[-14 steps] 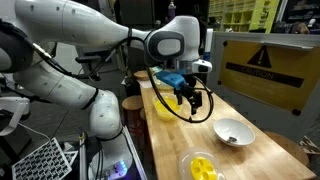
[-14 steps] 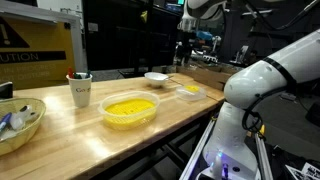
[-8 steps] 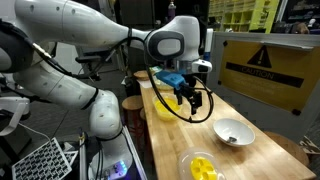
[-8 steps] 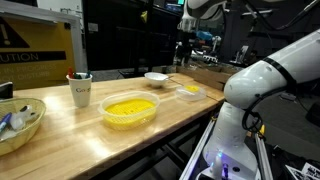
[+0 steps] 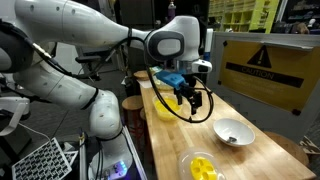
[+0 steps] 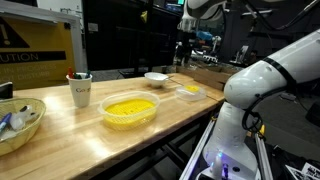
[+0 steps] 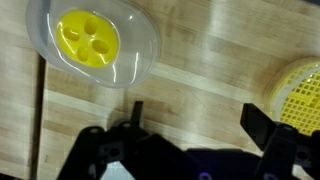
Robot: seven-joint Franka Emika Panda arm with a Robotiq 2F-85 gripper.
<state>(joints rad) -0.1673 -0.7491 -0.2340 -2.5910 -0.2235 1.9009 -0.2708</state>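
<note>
The black two-fingered gripper (image 7: 195, 118) is hanging empty over the pale, grained wooden tabletop (image 7: 210, 50) with its fingers standing wide apart. The large lettering on the yellow warning placard (image 5: 262, 66) with its black triangle is reading CAUTION. The clear oval plastic bowl (image 7: 142, 50) is sitting mouth-up on the wood beside the gripper, cradling a glossy dimpled yellow disc (image 7: 88, 38). Being oval, it is pointing slantwise, while the yellow mesh basket (image 7: 300, 95) is lying well apart across from it.

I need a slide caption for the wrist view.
Open gripper over a wooden table, a clear bowl and a yellow basket to its sides.
</note>
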